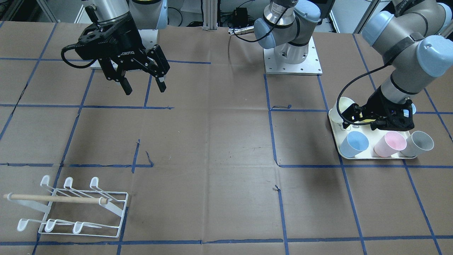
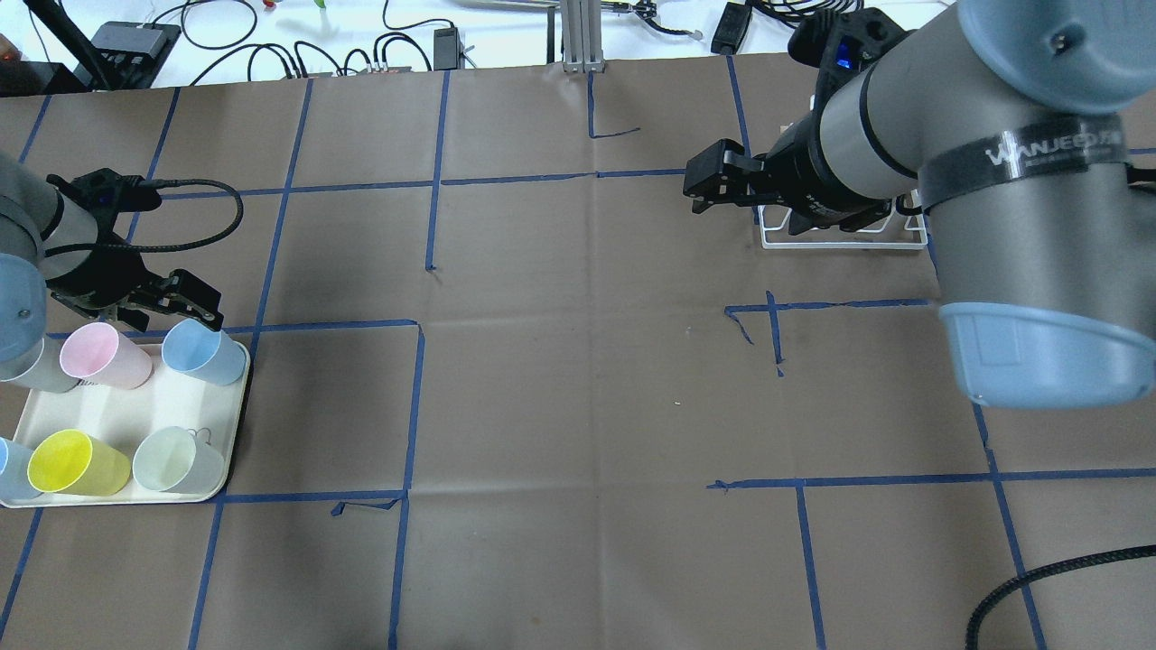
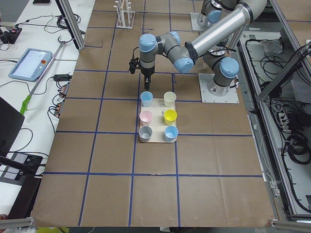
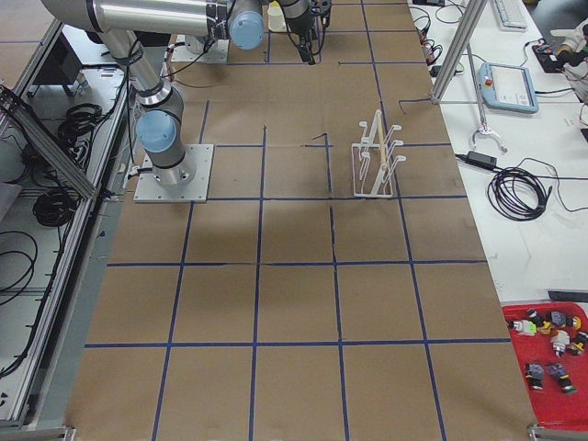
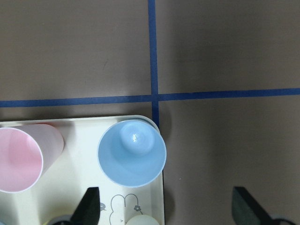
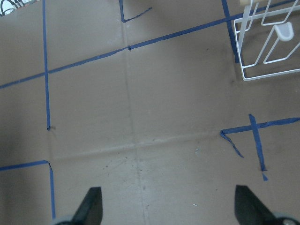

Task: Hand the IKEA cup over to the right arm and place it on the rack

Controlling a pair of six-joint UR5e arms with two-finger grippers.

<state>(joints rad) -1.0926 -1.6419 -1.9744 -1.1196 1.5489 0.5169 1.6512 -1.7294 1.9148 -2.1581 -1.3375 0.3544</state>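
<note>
From across the bench, my right tool hangs above the brown paper, its two fingers spread and empty. My left tool is well above the cream tray, higher than the cups; its fingertips are hidden here. The rack sits near a corner of the bench, well apart from the tray.

From overhead, my left tool is just beside the blue cup, which stands at the tray's far corner next to a pink cup. A yellow cup and a pale cup stand in the nearer row. My right arm covers part of the rack.

From the left end, my left tool points straight down above the blue cup.

From the right end, the rack stands alone on the bench, with my right tool far off at the top edge.

Through my left wrist camera, my fingers are wide apart. The blue cup stands mouth up on the tray's corner, just ahead of the fingertips and not clamped.

Through my right wrist camera, the fingers are apart over bare paper and blue tape, and the rack's corner shows at the upper edge.
</note>
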